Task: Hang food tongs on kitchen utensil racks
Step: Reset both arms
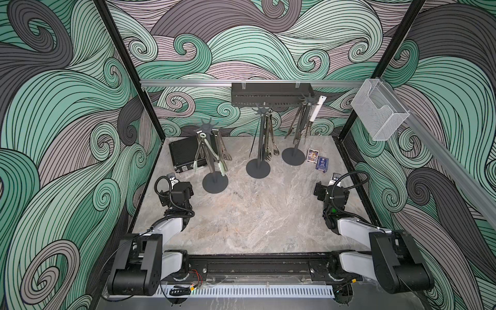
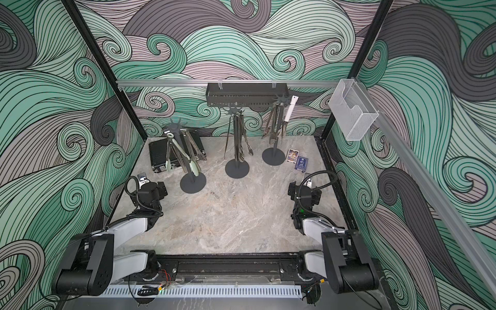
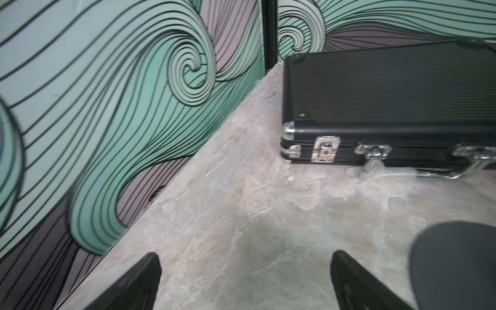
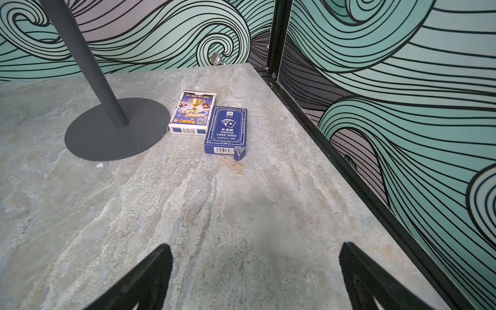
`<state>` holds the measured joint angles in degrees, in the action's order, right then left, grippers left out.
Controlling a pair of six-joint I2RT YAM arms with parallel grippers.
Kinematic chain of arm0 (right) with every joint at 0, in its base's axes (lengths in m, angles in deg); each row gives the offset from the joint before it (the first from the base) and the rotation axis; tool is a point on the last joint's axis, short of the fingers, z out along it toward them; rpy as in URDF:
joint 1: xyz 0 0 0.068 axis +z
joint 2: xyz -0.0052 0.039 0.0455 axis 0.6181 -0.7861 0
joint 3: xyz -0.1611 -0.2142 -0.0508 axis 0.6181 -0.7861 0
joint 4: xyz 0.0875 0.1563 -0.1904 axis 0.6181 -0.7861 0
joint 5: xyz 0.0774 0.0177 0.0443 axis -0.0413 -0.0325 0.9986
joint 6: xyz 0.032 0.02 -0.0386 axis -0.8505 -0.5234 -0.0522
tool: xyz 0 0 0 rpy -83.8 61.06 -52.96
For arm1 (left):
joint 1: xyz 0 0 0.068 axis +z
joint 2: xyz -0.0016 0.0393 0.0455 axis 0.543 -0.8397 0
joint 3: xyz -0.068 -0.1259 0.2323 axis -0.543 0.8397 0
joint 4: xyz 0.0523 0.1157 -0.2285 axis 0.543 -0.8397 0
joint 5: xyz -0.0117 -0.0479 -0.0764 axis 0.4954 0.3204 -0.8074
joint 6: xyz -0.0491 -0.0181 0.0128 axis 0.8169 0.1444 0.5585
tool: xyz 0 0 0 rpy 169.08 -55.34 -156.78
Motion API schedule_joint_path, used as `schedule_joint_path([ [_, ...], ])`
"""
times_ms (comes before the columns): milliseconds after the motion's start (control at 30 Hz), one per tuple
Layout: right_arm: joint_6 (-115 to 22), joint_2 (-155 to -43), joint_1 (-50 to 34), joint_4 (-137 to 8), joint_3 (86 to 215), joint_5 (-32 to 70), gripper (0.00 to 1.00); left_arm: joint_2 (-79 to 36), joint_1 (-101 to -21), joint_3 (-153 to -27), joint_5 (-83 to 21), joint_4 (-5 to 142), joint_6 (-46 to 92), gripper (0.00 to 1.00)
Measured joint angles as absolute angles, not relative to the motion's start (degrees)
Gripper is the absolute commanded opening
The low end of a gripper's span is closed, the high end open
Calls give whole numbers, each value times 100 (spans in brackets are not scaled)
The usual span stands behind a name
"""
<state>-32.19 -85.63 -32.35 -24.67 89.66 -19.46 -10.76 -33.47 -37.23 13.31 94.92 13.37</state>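
Three kitchen utensil racks stand in a row at the back of the table in both top views: the left rack (image 1: 214,183), the middle rack (image 1: 257,168) and the right rack (image 1: 293,156). Food tongs hang from all three crowns. A pale-green-tipped pair (image 1: 222,164) is on the left rack, steel pairs (image 1: 269,139) on the middle one, and a white-handled pair (image 1: 315,112) among those on the right. My left gripper (image 3: 245,268) is open over bare table beside the left rack's foot (image 3: 456,263). My right gripper (image 4: 255,257) is open and empty, in front of the right rack's foot (image 4: 115,128).
A black latched case (image 3: 389,94) lies behind the left rack. Two card boxes (image 4: 193,112) (image 4: 226,128) sit beside the right rack's foot, near the right wall. A black slotted shelf (image 1: 271,94) and a mesh basket (image 1: 381,110) hang on the rails.
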Motion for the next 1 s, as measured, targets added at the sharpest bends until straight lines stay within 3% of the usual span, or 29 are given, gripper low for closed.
schedule_joint_path([
  [267, -2766, -9980, -3244, -1199, 9112, -926, 96, -2445, -3260, -4070, 48, 10375, 1083, 98],
  [533, -2681, -9988, -3736, -1571, 9703, 379, 99, -2602, -3056, -4256, -741, 10318, 1004, 99],
  [1000, -2681, -9984, -3782, -1728, 9731, 729, 99, -2602, -3034, -4256, -900, 10325, 998, 99],
])
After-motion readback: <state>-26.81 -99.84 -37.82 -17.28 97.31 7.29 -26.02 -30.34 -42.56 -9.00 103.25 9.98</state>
